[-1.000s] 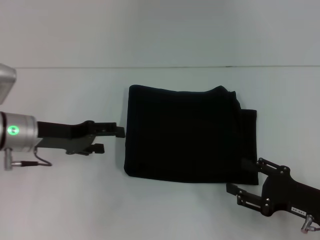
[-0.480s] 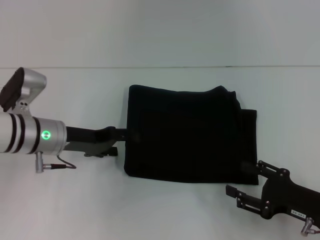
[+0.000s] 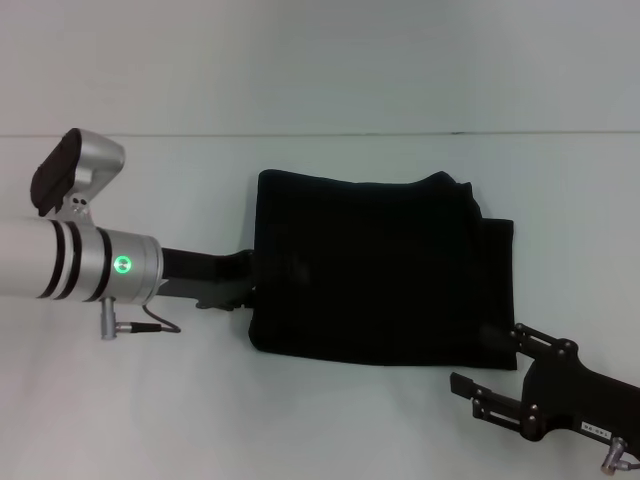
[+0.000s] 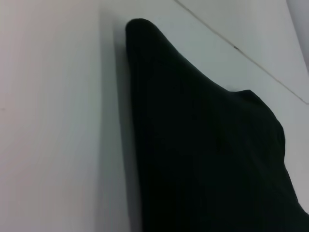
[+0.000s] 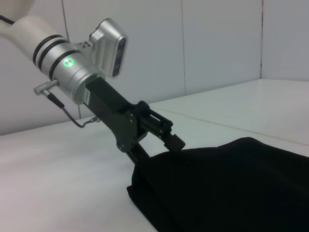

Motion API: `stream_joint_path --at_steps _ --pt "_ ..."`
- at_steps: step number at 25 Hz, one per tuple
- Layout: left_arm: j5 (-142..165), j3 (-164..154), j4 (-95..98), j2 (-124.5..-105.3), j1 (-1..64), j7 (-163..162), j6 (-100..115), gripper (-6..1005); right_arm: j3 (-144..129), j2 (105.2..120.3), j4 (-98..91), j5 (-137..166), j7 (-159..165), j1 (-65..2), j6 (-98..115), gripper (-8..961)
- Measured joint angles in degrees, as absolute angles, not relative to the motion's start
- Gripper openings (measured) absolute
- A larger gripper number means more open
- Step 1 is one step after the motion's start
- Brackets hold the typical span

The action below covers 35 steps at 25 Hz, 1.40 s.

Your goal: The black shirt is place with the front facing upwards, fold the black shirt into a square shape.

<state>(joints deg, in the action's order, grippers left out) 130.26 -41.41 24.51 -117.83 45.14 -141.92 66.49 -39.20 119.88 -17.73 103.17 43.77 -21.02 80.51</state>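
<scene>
Two pincers | left pincer [image 5: 159, 145] straddles black shirt [image 3: 375, 270] edge (fingers apart); right pincer [image 3: 485, 362] wide, beside corner

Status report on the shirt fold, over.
Left gripper open, straddling shirt left edge. Right gripper open, off near corner. Shirt folded, nearly square. Nothing in the way.

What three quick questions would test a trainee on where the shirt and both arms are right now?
1. True or false: the black shirt lies fully spread with sleeves out.
2. Which gripper is at the shirt's edge: A) left gripper B) right gripper?
3. Fill in: the right gripper sits off the shirt's near ____ corner.

Key: 1 false, it is folded into a compact block on the table. 2 A, one finger over the cloth, one under. 3 right, jaws open.
</scene>
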Motion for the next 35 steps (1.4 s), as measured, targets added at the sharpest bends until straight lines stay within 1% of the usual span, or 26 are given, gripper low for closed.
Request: stream_joint_path --at_steps 8,14,19,28,33,35 --pt "130.28 -41.48 24.51 -118.79 45.32 -140.49 63.45 940 -39.2 119.88 -17.76 103.27 43.98 -21.12 80.51 776" --pt "130.52 -41.49 24.52 -119.05 45.3 -139.45 62.93 751 -39.2 119.88 -17.75 103.28 44.17 -21.14 80.51 777" --pt "130.44 -41.48 24.42 -118.7 45.22 -139.75 63.13 520 -39.2 119.88 -17.75 103.27 44.2 -21.29 80.51 777" --pt "129.43 -40.88 24.74 -118.65 44.44 -138.8 64.52 281 -38.87 119.88 -17.75 103.2 44.21 -21.66 80.42 776" --pt "126.57 -40.76 24.79 -118.63 43.13 -137.17 66.07 62 -38.73 119.98 -17.81 102.94 44.19 -21.88 80.41 776" --pt "125.33 -40.71 24.83 -118.51 42.36 -136.71 66.63 42 -38.67 119.98 -17.93 102.83 44.21 -21.97 80.41 776"
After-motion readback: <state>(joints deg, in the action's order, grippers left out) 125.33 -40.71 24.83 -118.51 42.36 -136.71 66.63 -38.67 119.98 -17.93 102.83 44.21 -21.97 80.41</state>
